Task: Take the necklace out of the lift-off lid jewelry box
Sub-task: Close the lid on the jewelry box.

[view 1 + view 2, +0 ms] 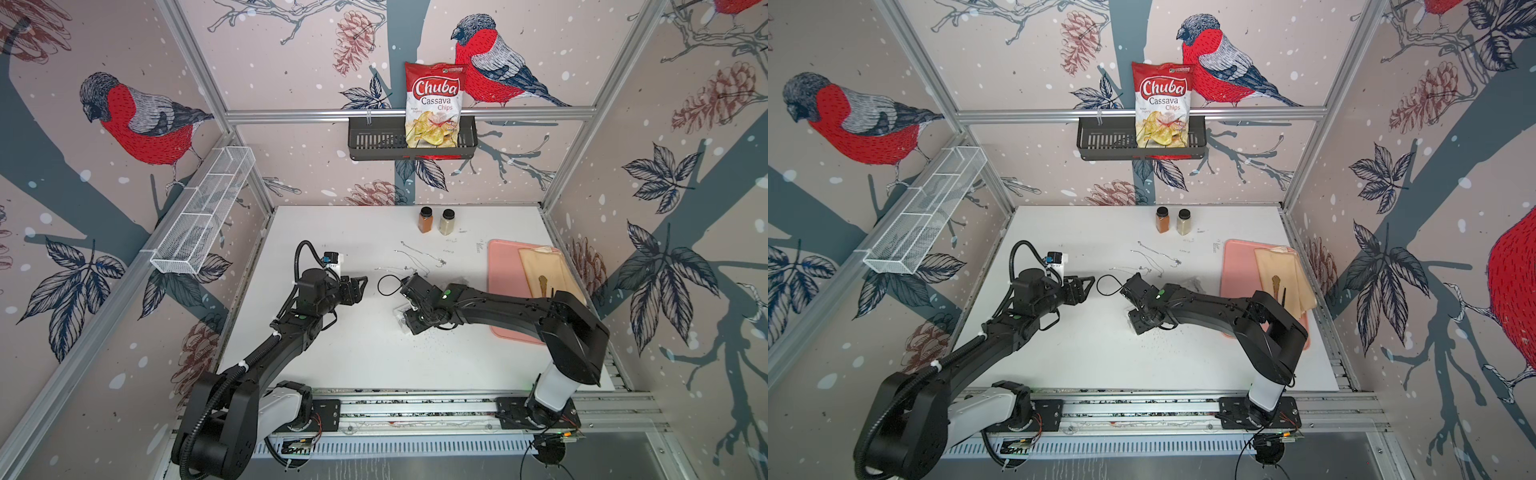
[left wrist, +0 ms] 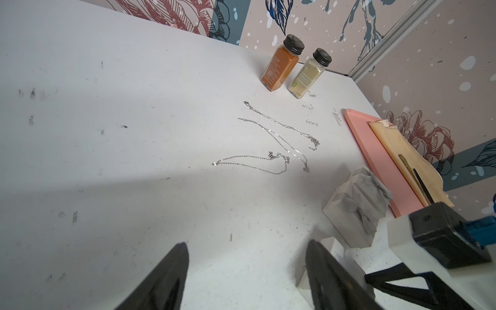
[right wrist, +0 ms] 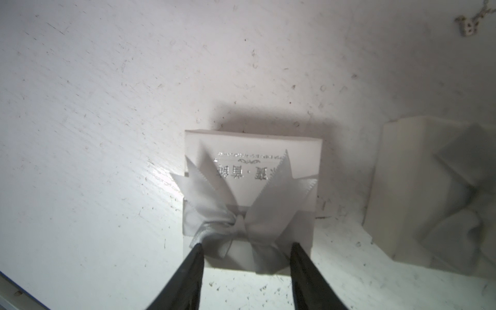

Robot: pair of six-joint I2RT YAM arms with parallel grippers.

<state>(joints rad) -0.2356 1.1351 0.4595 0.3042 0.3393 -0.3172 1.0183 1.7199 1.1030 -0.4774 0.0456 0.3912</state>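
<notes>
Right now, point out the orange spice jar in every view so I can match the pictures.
In a top view: orange spice jar near the table's far edge.
In a top view: same spot, far edge.
Left wrist: the jar stands next to the pale spice jar.
Right wrist: not in it.
Shared landmark: the pale spice jar, close beside it in all three.

"Chuba Cassava Chips" on chip bag (image 1: 434, 104)

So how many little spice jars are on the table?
2. The orange jar and the pale jar stand side by side at the back. None seem hidden.
</notes>
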